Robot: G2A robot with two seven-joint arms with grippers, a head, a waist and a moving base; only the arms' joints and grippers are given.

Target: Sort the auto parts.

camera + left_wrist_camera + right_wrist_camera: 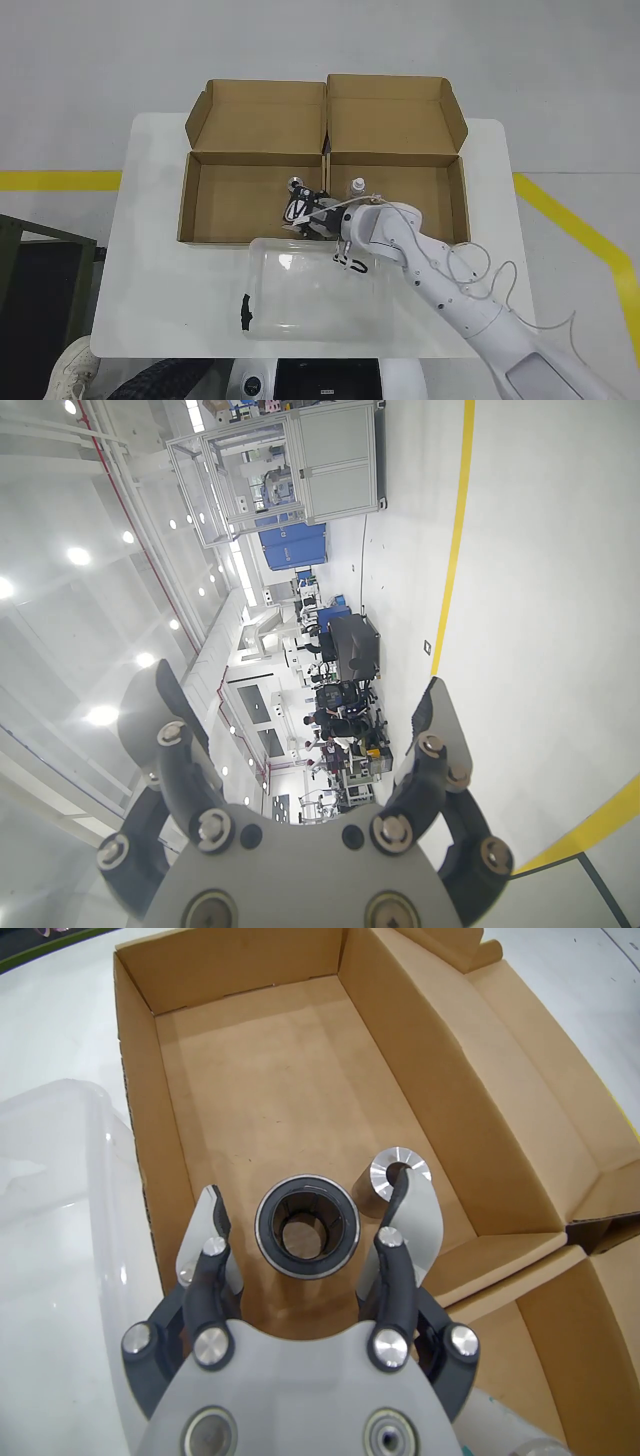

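Hovering with jaws apart over 1 upright metal bushing, right gripper; looks heavy, rigid, slick, so pinch the outer wall; left gripper agape, empty.

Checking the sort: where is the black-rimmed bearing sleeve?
Right wrist view: the bearing sleeve stands upright on the floor of the left cardboard box, flanked by the open right hand, beside a silver cylinder.
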